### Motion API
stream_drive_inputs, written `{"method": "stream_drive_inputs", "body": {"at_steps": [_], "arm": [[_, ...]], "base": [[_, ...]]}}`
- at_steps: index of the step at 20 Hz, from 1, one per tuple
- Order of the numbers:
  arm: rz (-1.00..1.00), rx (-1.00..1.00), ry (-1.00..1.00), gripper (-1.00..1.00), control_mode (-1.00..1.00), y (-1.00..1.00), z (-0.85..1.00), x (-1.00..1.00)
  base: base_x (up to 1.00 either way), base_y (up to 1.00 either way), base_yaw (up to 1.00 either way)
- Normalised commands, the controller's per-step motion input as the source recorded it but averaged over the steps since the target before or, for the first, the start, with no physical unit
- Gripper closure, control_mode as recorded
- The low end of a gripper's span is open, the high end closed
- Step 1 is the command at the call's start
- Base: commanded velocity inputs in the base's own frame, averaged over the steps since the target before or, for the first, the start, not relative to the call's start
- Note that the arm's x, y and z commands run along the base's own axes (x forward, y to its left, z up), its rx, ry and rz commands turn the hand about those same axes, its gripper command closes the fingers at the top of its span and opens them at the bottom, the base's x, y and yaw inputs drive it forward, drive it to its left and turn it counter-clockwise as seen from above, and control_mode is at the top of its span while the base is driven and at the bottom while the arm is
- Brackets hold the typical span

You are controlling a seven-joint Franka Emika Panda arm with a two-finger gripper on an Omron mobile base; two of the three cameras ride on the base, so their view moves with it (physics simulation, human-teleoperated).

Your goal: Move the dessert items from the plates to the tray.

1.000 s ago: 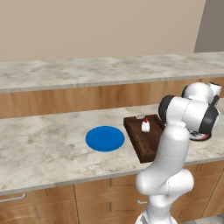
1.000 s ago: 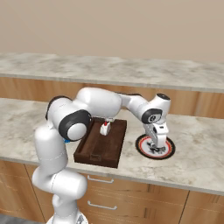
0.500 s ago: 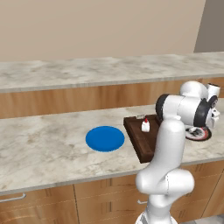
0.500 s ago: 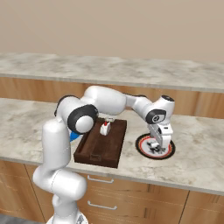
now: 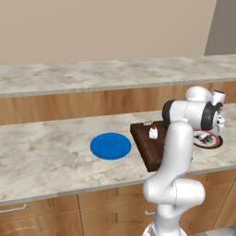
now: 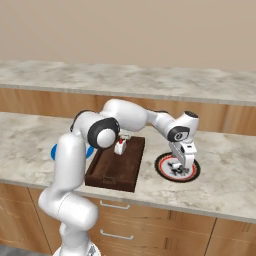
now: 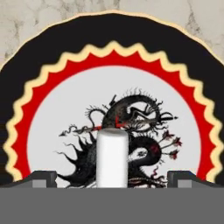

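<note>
A plain pale lump (image 7: 112, 155) stands on the white plate (image 7: 39, 100) with the red and dark ringed rim and a dark dragon motif. My gripper (image 7: 112, 178) is open and low over this plate (image 6: 161, 168), one fingertip on each side of the lump with wide gaps to it. In the right base view the gripper (image 6: 180, 167) points straight down onto the plate. The white cake block with a red top (image 6: 120, 146) sits at the far end of the dark wooden tray (image 6: 112, 172). The blue plate (image 5: 110, 146) lies bare left of the tray (image 5: 144, 148).
The ringed plate (image 5: 206, 139) lies right of the tray, near the counter's front edge. A higher counter ledge (image 5: 92, 73) runs along the back behind a wooden panel. My arm arches over the tray from the left.
The hand has come down closer to the ringed plate, and the elbow has swung a little. The jaws have stayed open. Tray, plates and cake block have not moved.
</note>
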Motion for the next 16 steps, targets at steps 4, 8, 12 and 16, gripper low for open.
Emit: {"method": "stream_drive_inputs", "body": {"at_steps": [4, 8, 12, 16], "arm": [[0.0, 0.0, 0.02, -1.0, -1.0, -0.01, -0.24, 0.2], [0.0, 0.0, 0.01, -1.0, -1.0, -0.09, -0.17, 0.07], [0.0, 0.0, 0.0, -1.0, -1.0, -0.2, -0.04, 0.0], [0.0, 0.0, 0.0, -1.0, -1.0, -0.11, -0.01, 0.0]], "base": [[0.0, 0.0, 0.0], [0.0, 0.0, 0.0], [0.0, 0.0, 0.0], [0.0, 0.0, 0.0]]}}
